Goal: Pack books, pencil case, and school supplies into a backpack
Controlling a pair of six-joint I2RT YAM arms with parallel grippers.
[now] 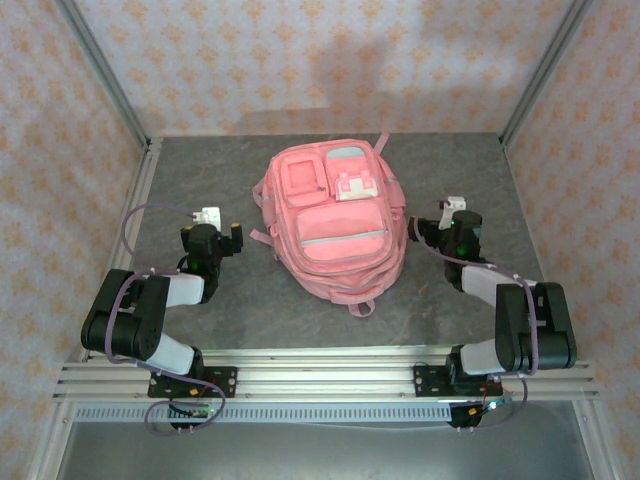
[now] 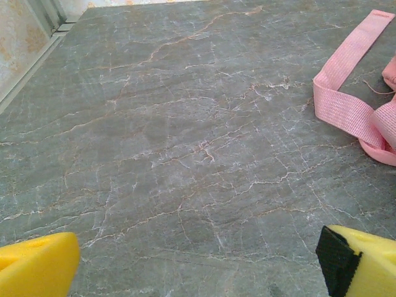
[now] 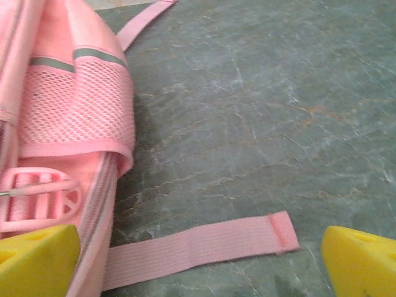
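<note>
At centre of the top view, the backpack [image 1: 330, 225] lies flat on the grey tabletop [image 1: 200, 160], front pockets facing up, top end toward the upper edge of the frame.

Status:
- Left gripper [image 2: 198, 269]: jaws fully apart, nothing btwn them, low over bare tabletop. A pink strap loop [image 2: 346, 93] lies at the right of its view.
- Right gripper [image 3: 198, 260]: jaws fully apart, holding nothing. It sits just beside the pack's side, w/ the mesh side pocket [image 3: 80, 105] at upper left of its view and a loose strap end [image 3: 247, 238] lying across the lower frame, approx. btwn the fingers.
- Main zip: cannot tell if open or shut.

Hazards (est.):
1. Strap snag. Closing or advancing the right gripper here would likely catch the loose strap end and drag the pack off position.
2. Mesh catch. A fingertip entering the mesh pocket may hook the fabric.
3. Sliding. The pack is soft and unanchored, so a one-sided pull may shift it instead of opening it. Brace w/ the opposite gripper.
</note>
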